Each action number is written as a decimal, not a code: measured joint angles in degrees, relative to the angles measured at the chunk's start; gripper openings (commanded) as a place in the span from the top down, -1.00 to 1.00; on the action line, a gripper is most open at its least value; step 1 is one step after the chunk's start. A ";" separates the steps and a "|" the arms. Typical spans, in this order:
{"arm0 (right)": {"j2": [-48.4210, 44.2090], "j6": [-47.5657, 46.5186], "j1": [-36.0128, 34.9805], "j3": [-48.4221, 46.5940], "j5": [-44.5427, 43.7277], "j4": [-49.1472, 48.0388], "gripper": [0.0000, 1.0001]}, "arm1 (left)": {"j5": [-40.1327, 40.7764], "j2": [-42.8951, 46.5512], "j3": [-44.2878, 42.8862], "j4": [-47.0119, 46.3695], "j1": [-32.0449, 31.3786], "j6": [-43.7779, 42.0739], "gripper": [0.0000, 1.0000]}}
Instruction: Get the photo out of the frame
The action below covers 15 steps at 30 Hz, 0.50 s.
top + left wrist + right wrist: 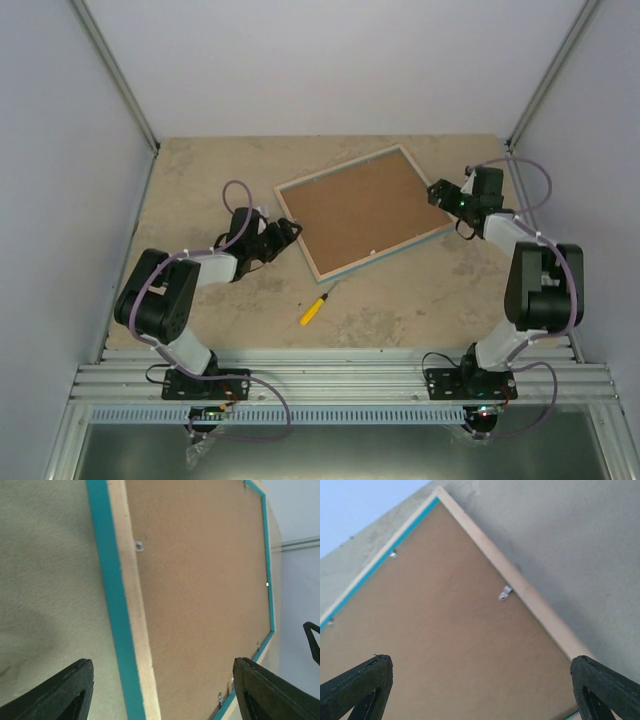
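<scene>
The frame (436,232) lies face down in the middle of the table, its turquoise edge (112,610) and pale wood rim (134,610) around a brown backing board (358,212). The photo is hidden under that board. My left gripper (291,231) hovers at the middle of the frame's left side, open; in the left wrist view its fingers (67,692) stand wide on either side of the frame's edge, holding nothing. My right gripper (438,193) is open at the frame's right corner, above the backing board (445,635), with nothing between its fingertips (607,690).
Small metal tabs (505,593) (139,545) hold the backing board along the rim. A yellow-handled screwdriver (315,308) lies on the table in front of the frame. Grey walls close in the left and right sides.
</scene>
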<state>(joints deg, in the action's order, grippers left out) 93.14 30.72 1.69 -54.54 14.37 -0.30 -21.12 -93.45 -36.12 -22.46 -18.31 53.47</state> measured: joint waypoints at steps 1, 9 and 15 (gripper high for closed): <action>1.57 -0.92 0.44 -1.11 0.09 0.31 -0.95 | 0.11 0.00 -0.04 0.68 0.00 -0.35 -0.59; 11.39 -8.11 3.02 -7.61 0.61 4.74 -0.95 | 0.94 -1.22 -1.18 3.67 -0.02 -2.38 -0.62; 14.56 -11.37 3.08 -8.41 2.40 6.45 -0.95 | 1.92 -3.39 -3.23 5.75 -0.33 -3.96 -0.64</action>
<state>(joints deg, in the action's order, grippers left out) 107.70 19.35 4.78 -62.96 16.78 6.15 -19.20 -96.84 -39.35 -16.71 -18.63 49.52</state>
